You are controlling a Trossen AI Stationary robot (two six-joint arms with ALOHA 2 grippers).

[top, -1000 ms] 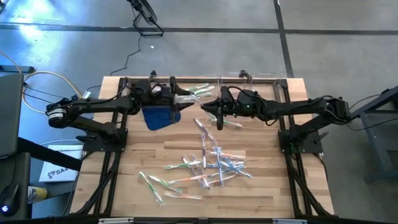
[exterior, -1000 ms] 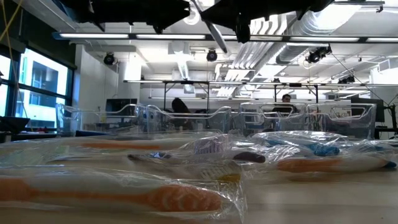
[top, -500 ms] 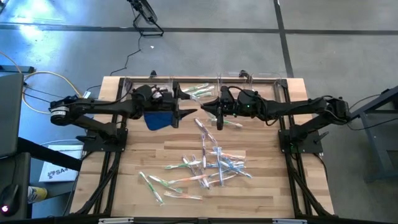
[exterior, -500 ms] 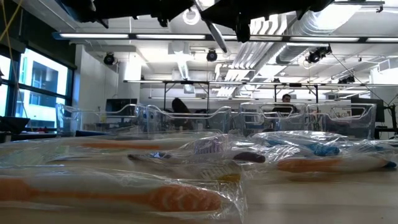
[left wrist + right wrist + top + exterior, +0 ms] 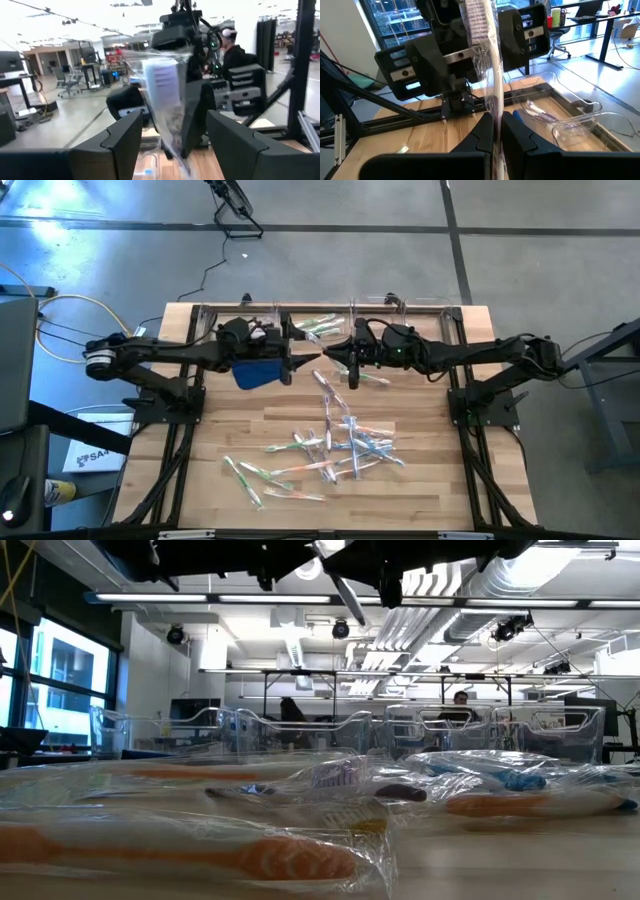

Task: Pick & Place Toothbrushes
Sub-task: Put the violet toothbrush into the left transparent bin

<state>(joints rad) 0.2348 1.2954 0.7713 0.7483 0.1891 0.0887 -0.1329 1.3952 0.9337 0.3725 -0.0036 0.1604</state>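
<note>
Above the table (image 5: 400,480) you see the right gripper (image 5: 330,359), fingers pinched on one wrapped toothbrush (image 5: 489,75), facing the left gripper (image 5: 308,361), whose fingers (image 5: 125,140) stand wide either side of it, while the other toothbrushes (image 5: 335,442) lie scattered nearer the front.

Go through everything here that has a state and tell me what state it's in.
Left gripper: open, facing the right gripper.
Right gripper: shut on a wrapped toothbrush, held above the table.
Loose toothbrushes: scattered on the table.
Clear bin: holds toothbrushes.
Blue cloth: under the left arm.
</note>
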